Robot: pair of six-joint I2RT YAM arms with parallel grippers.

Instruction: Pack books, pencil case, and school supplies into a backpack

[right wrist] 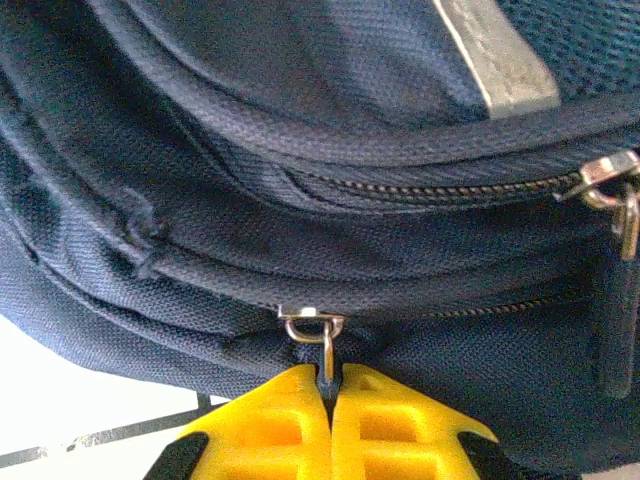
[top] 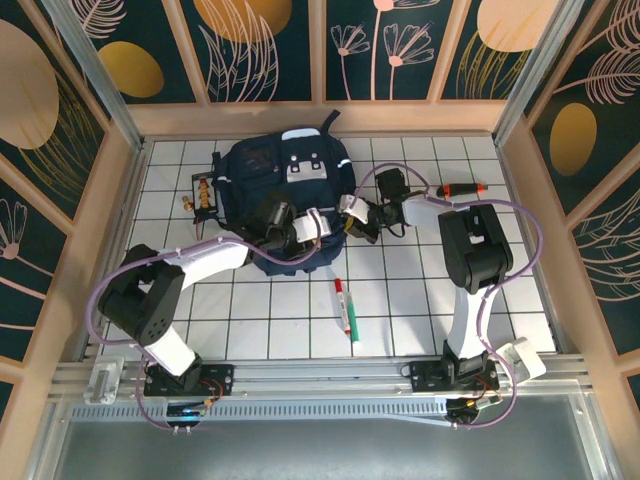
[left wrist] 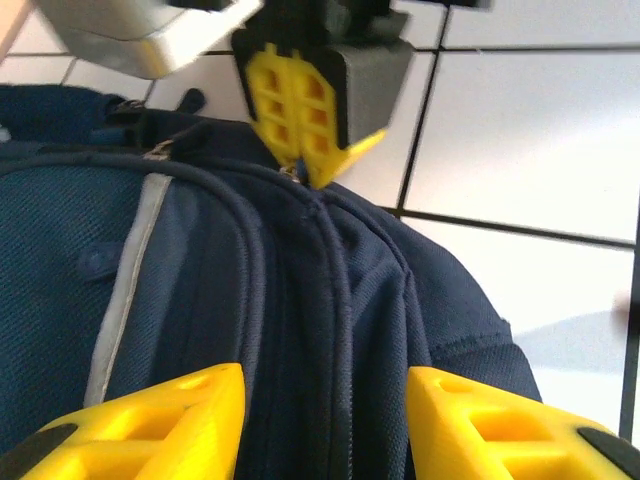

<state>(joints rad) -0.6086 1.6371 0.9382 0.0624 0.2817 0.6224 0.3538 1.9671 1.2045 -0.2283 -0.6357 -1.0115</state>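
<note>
One large dark navy fabric backpack (top: 258, 172) lies at both tools' tips. Right tool (right wrist: 328, 405) is pinched tight on one metal zip pull (right wrist: 316, 330), its tab hidden between the fingers (right wrist: 280, 432). Left tool (left wrist: 325, 420) straddles a seam (left wrist: 322, 300), half apart, grip unclear. One slim red-capped marker pen (top: 345, 310) lies in front of them.

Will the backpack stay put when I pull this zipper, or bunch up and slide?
Probably bunches: the backpack fabric creases beside the zipper pull that the right pincer pinches. It may slide too, lying on a smooth table; the left pincer straddling its seam could brace it.
</note>
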